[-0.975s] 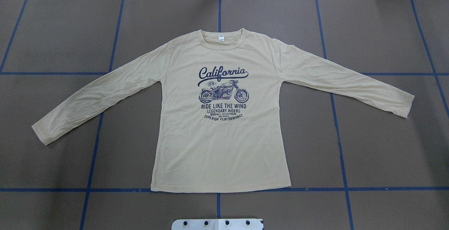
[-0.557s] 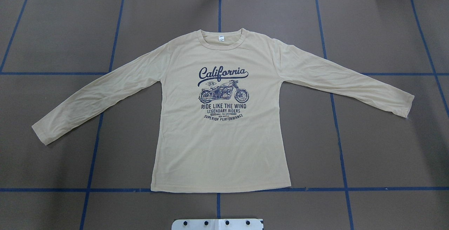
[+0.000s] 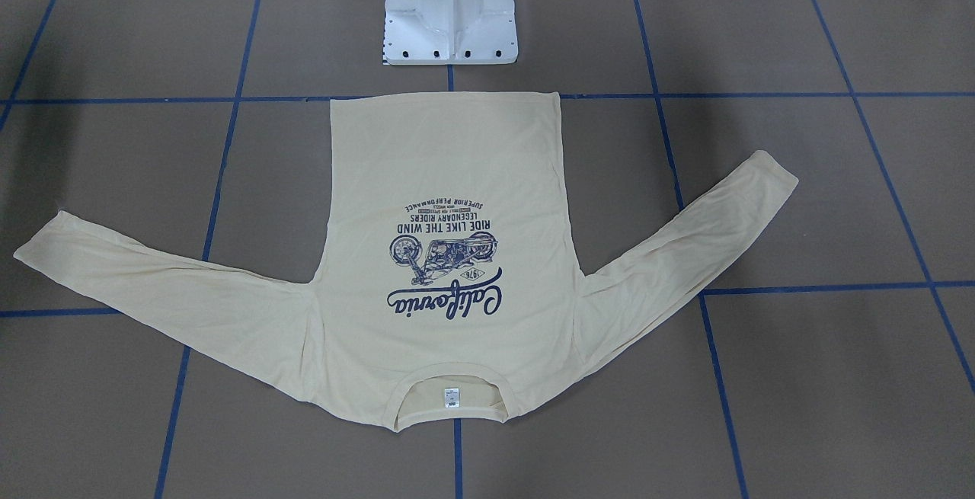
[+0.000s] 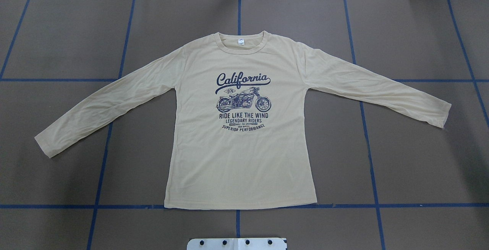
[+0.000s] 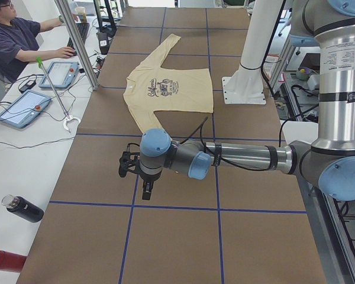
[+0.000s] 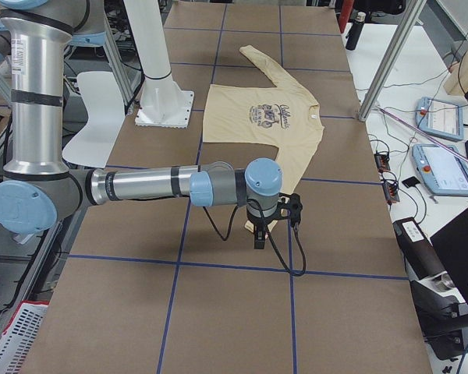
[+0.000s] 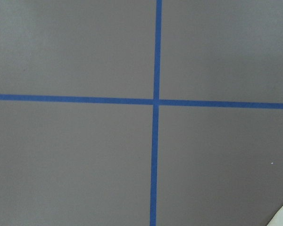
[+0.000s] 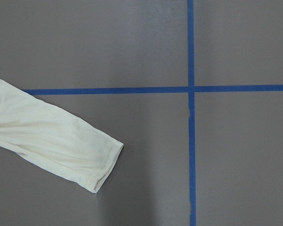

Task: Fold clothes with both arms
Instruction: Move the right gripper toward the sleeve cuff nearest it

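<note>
Overhead exterior: T-shirt (image 4: 240, 158) reads "California", "RIDE LIKE THE WIND".

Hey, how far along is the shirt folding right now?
Nothing looks folded yet: the T-shirt lies flat, print up, both sleeves spread. Nothing is in hand; the left arm and right arm hang above the table near the sleeve ends, apparently not touching the shirt. Every fold remains.

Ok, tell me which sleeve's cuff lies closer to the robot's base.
The sleeve on the robot's left: its cuff reaches further back toward the white base than the right sleeve's cuff.
</note>
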Robot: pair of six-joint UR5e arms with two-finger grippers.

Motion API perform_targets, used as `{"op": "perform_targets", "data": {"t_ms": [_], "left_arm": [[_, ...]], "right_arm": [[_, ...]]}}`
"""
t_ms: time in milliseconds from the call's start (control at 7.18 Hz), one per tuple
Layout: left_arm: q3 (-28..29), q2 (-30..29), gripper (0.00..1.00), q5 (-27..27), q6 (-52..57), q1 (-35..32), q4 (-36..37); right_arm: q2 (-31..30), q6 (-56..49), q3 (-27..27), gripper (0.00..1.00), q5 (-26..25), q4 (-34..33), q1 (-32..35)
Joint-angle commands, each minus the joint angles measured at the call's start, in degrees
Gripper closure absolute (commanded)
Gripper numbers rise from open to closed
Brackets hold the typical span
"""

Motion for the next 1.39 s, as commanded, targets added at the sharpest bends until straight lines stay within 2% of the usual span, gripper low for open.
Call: {"op": "perform_targets", "data": {"t_ms": [0, 279, 418, 557, 696, 836, 975, 1254], "left_arm": [[1.4, -1.1, 0.01, -0.1, 0.0, 2.9, -5.3], [1.6, -1.2, 0.01, -0.1, -0.3, 4.2, -6.9], [2.2, -3.2, 0.01, 0.0, -0.1, 4.3, -6.8], [2.4, -3.5, 0.01, -0.1, 0.0, 4.3, -6.8], [2.9, -3.6, 0.01, -0.1, 0.0, 4.7, -6.8], [2.8, -3.5, 0.01, 0.3, -0.3, 8.7, -6.7], [2.9, -3.5, 0.01, 0.4, -0.1, 8.9, -6.9], [2.6, -3.4, 0.01, 0.3, -0.2, 8.8, -7.0]], "right_arm": [[-0.2, 0.1, -1.7, 0.00, 0.5, 7.9, -3.8], [0.9, 7.3, -4.3, 0.00, 0.3, 17.1, -10.0], [1.2, 9.2, -5.7, 0.00, -3.9, 21.5, -14.9], [1.6, 9.3, -7.8, 0.00, -7.6, 23.4, -17.5], [3.7, 9.3, -11.1, 0.00, -7.6, 23.6, -18.6], [5.6, 8.6, -14.2, 0.01, -7.8, 24.6, -19.4], [6.2, 8.6, -17.0, 0.04, -7.9, 27.4, -20.4], [7.4, 8.8, -19.1, 0.04, -8.3, 29.0, -22.6]]}}
